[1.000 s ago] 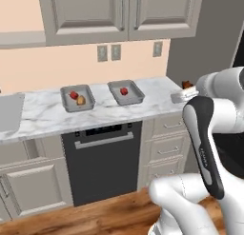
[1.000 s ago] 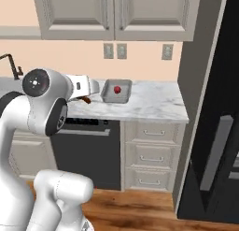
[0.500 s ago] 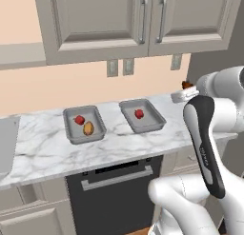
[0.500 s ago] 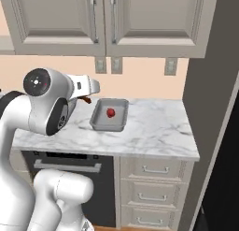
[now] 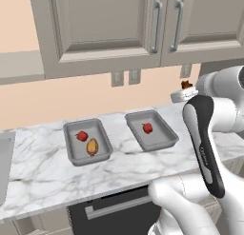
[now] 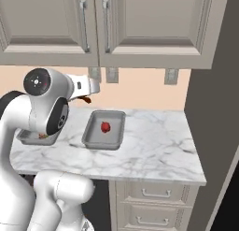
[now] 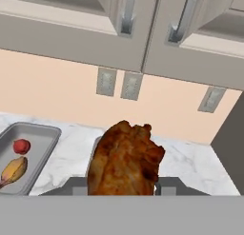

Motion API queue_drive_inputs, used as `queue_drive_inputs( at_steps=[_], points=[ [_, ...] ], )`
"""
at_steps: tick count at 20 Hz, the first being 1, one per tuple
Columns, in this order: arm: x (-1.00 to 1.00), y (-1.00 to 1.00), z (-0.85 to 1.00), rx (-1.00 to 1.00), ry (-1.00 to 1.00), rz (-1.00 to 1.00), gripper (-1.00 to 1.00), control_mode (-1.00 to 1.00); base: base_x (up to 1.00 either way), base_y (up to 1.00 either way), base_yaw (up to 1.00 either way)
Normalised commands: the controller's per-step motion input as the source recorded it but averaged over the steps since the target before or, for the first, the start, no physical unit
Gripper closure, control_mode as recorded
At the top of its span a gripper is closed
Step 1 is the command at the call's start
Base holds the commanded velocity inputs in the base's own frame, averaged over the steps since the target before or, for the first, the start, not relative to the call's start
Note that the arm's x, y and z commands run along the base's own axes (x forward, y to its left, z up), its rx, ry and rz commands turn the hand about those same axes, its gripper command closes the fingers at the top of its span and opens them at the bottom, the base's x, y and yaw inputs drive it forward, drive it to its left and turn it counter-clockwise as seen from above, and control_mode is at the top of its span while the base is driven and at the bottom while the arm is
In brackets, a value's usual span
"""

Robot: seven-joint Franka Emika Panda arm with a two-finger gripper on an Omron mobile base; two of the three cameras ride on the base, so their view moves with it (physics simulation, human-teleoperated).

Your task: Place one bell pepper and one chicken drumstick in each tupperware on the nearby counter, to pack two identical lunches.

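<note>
Base nearer counter [image 5: 43, 177]; brown chicken drumstick [image 7: 125, 160] clamped in raised end effector [image 5: 187, 86], above tupperware [image 5: 151, 131].

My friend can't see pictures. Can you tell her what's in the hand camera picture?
A brown chicken drumstick sits up close, held in the robot's gripper. To the left, a grey tupperware on the white marble counter holds a red bell pepper and a golden drumstick. Cabinet doors hang above.

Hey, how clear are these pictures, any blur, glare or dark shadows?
Left base view: even light, soft-edged, faint shading inside the trays. Right base view: similarly flat, with a dark panel at the right edge. Hand view: the brown drumstick sits so near the lens that it looms large, blocking the counter behind.
</note>
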Motion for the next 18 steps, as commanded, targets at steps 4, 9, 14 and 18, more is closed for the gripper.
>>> queue_drive_inputs(
  at_steps=[4, 9, 14, 18],
  points=[
    [0.00, 0.00, 0.00, 0.00, 0.00, 0.00, 1.00, 1.00, 0.62, 0.00, -0.02],
    [0.00, 0.00, 0.00, 0.00, 0.00, 0.00, 1.00, 1.00, 0.29, -0.01, -0.01],
    [0.00, 0.00, -0.22, 0.00, 0.09, -0.02, 1.00, -1.00, -0.03, -0.01, 0.00],
    [0.00, 0.00, -0.60, 0.00, 0.11, -0.01, 1.00, -1.00, 0.00, 0.00, 0.00]
  ],
)
